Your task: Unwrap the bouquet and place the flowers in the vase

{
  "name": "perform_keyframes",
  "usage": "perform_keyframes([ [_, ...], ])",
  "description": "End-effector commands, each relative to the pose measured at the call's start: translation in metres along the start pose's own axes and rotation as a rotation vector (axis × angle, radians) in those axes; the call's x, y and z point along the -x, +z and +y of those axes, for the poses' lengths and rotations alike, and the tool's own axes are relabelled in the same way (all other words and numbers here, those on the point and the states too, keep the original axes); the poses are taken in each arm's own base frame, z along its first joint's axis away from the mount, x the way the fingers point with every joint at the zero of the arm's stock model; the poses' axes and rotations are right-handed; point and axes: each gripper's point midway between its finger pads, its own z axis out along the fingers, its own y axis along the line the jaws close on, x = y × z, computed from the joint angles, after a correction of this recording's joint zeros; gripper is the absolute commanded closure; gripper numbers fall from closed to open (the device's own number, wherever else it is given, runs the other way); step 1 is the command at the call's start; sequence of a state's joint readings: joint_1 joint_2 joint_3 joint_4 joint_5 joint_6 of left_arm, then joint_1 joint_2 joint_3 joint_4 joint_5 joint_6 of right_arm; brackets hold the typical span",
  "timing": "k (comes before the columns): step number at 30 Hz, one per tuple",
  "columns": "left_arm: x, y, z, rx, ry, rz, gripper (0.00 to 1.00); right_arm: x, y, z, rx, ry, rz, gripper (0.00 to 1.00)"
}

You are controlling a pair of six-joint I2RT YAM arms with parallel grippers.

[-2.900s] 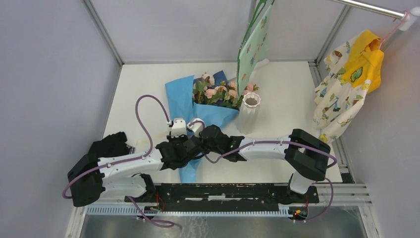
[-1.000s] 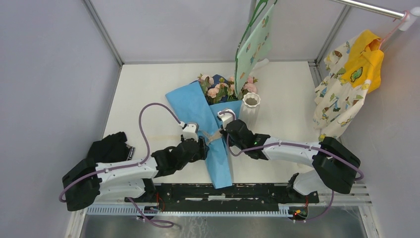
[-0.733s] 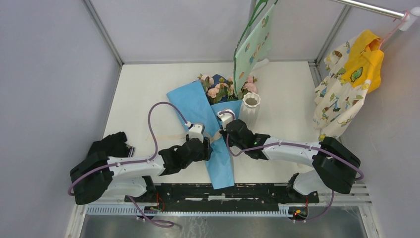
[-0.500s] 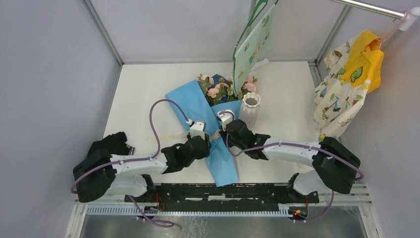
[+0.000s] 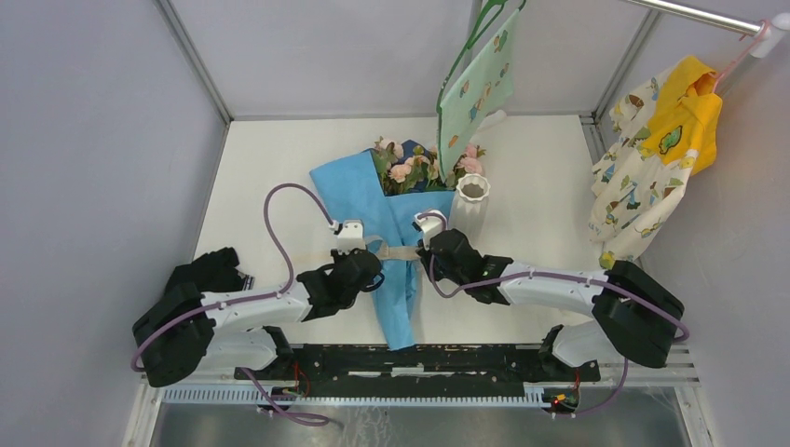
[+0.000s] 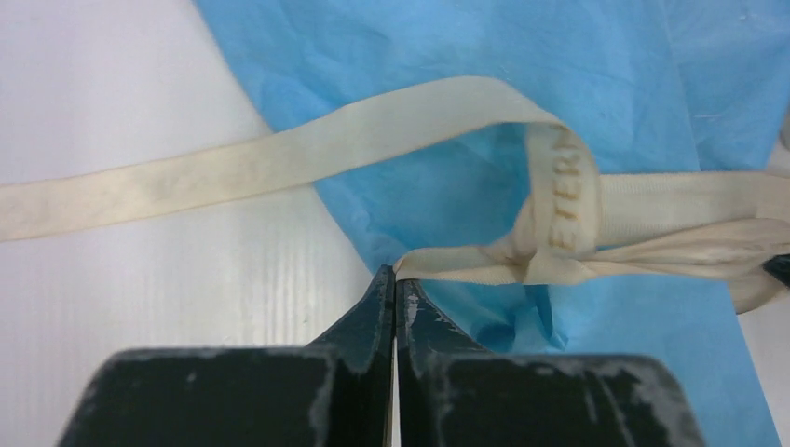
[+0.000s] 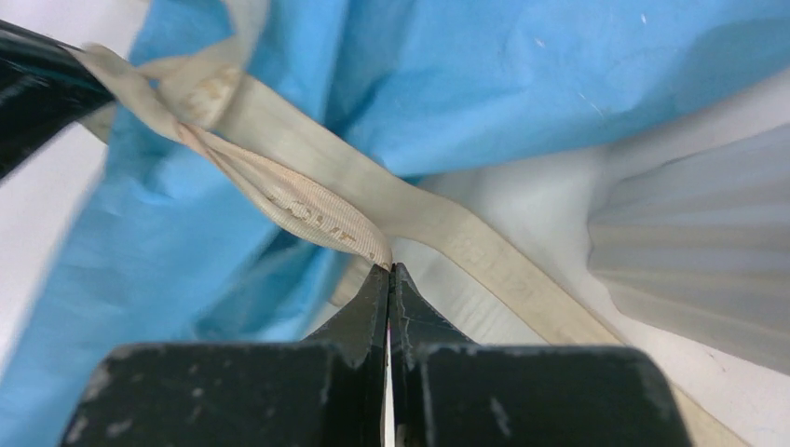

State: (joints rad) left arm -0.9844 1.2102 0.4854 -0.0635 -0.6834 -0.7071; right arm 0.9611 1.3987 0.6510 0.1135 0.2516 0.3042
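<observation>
The step in hand is untying; the wrap is not yet open. The left gripper [image 5: 374, 253] is pinched fully closed on one strand of the cream ribbon [image 5: 399, 252], at nine o'clock of the knot [image 6: 550, 235]. The bouquet [image 5: 387, 219] lies flat, with the flowers [image 5: 410, 168] toward twelve o'clock and the paper tail toward six. At three o'clock of the knot, the right gripper [image 5: 421, 251] is likewise clamped tight on a ribbon loop. The vase [image 5: 471, 200] stands upright just beside the bouquet, at about one o'clock of that gripper.

The next move likely calls for drawing the two strands apart along the nine-to-three line until the knot slips, without dragging the paper into the vase.

The left wrist view shows the knot snug, a lettered band across it, and a free length trailing toward nine o'clock. The right wrist view shows its strand folded double and the ribbed vase wall close at three o'clock. Only the overhead view shows the roses and both arms.
</observation>
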Motion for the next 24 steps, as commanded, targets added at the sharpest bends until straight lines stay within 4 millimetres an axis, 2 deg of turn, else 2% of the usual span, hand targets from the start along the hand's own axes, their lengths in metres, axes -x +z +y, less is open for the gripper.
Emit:
perform_keyframes([
  [1,0.024,-0.012,0.028,0.134,-0.086,-0.077,0.98,0.005,-0.011,-0.019,-0.086,0.029,-0.037,1.0],
  [9,0.036,-0.035,0.067,0.249,-0.145,-0.117,0.98,-0.012,-0.033,-0.068,-0.249,0.065,-0.023,1.0],
  [15,0.039,-0.04,0.087,0.309,-0.178,-0.131,0.98,-0.02,-0.058,-0.106,-0.385,0.075,-0.022,1.0],
  [24,0.053,-0.051,0.109,0.382,-0.24,-0.167,0.98,-0.052,-0.075,-0.138,-0.508,0.122,0.046,1.0],
])
